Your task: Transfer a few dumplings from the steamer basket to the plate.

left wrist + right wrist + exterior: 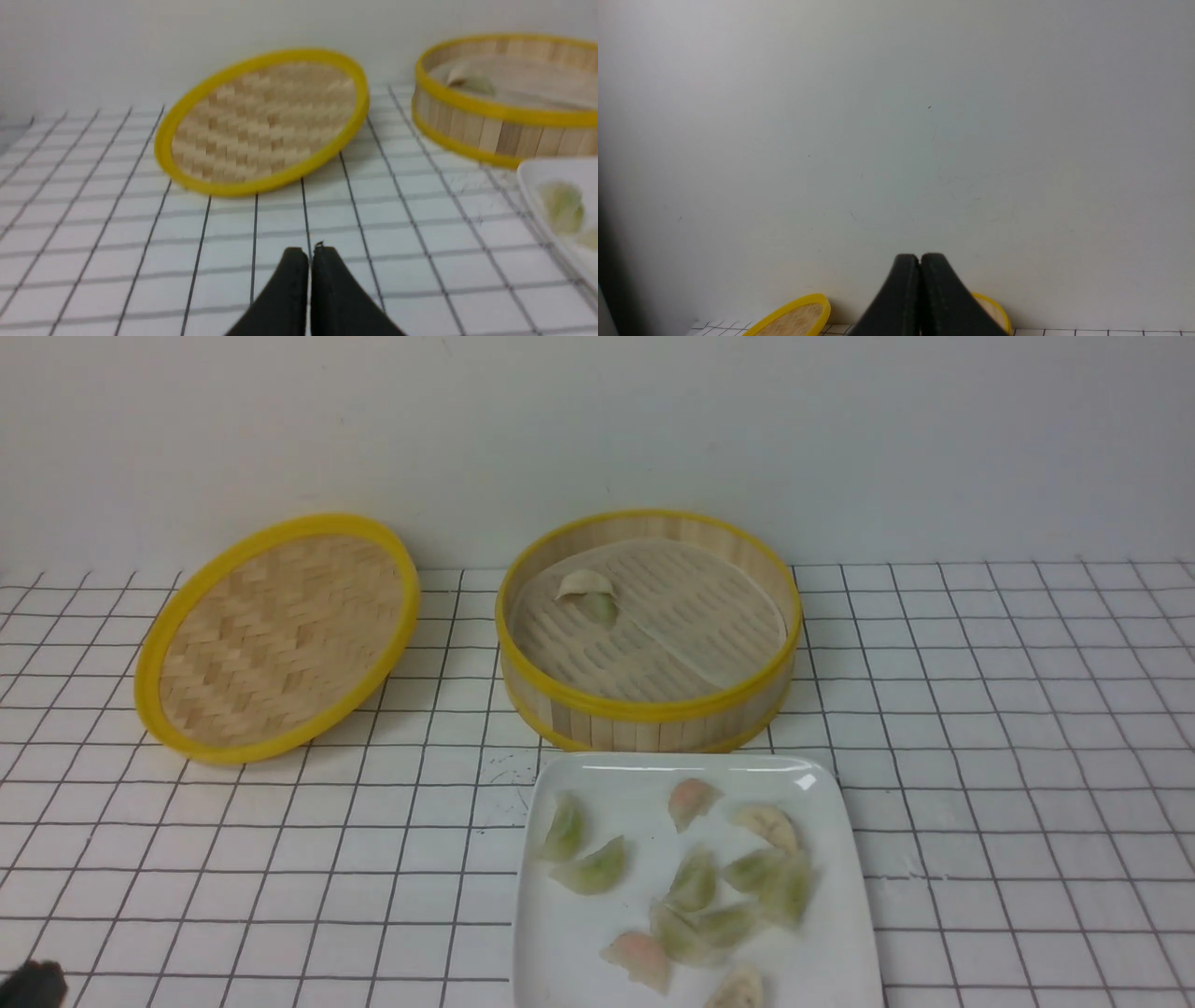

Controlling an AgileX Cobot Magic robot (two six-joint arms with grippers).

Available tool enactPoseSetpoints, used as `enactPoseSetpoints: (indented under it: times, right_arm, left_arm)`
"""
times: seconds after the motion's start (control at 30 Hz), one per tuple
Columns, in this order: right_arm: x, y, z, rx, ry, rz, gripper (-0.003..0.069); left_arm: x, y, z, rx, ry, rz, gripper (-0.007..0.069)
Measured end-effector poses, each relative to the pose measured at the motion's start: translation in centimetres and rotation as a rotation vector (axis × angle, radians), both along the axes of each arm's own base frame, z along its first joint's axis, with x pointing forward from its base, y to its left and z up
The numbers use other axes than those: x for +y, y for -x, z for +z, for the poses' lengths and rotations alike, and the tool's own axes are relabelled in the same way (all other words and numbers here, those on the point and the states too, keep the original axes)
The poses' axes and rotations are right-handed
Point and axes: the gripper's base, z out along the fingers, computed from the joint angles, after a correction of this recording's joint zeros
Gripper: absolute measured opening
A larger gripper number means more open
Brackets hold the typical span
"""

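Observation:
The steamer basket [649,712] stands at the back centre. On its liner, close together, lie a cream-white dumpling [585,583] and a pale green one [599,608]. Just in front of the basket is the white plate [571,952], carrying several dumplings [693,882] in green, pink and cream. My left gripper [310,252] is shut and empty, low over the grid surface, left of the plate [551,173] and short of the basket [504,114]. Only its dark tip [33,983] shows in the front view. My right gripper [920,257] is shut and empty, raised and facing the wall.
The woven yellow-rimmed lid [280,635] leans tilted at the back left, beside the basket; it also shows as the lid [261,121] ahead of my left gripper. A pale wall closes off the back. The surface is a white sheet with a black grid.

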Motion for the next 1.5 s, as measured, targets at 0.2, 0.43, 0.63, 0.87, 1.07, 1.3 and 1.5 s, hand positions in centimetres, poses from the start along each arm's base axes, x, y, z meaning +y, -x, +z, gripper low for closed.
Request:
enactPoseSetpoints:
  times: [0.2, 0.43, 0.63, 0.87, 1.07, 1.3, 1.5]
  right_arm:
    - [0.0, 0.0, 0.0, 0.000, 0.000, 0.000, -0.0013]
    - [0.0, 0.0, 0.0, 0.000, 0.001, 0.000, -0.0013]
    - [0.0, 0.0, 0.0, 0.000, 0.001, 0.000, -0.0013]
    - [0.0, 0.0, 0.0, 0.000, 0.001, 0.000, -0.0013]
    - [0.3, 0.1, -0.1, -0.006, 0.050, 0.024, -0.0013]
    - [1.3, 0.6, -0.3, -0.047, 0.181, 0.123, -0.0013]
    - [1.6, 0.4, -0.8, -0.048, 0.227, 0.084, -0.0013]
  left_arm:
    - [0.0, 0.1, -1.1, 0.066, -0.022, -0.001, -0.0006]
    - [0.0, 0.1, -1.2, 0.067, -0.023, -0.001, -0.0006]
    - [0.0, 0.1, -1.2, 0.067, -0.024, -0.001, -0.0006]
    - [0.0, 0.1, -1.2, 0.067, -0.024, -0.001, -0.0006]
    - [0.0, 0.1, -1.2, 0.067, -0.024, -0.001, -0.0006]
    - [0.0, 0.1, -1.2, 0.067, -0.024, -0.001, -0.0006]
    - [0.0, 0.1, -1.2, 0.067, -0.024, -0.001, -0.0006]
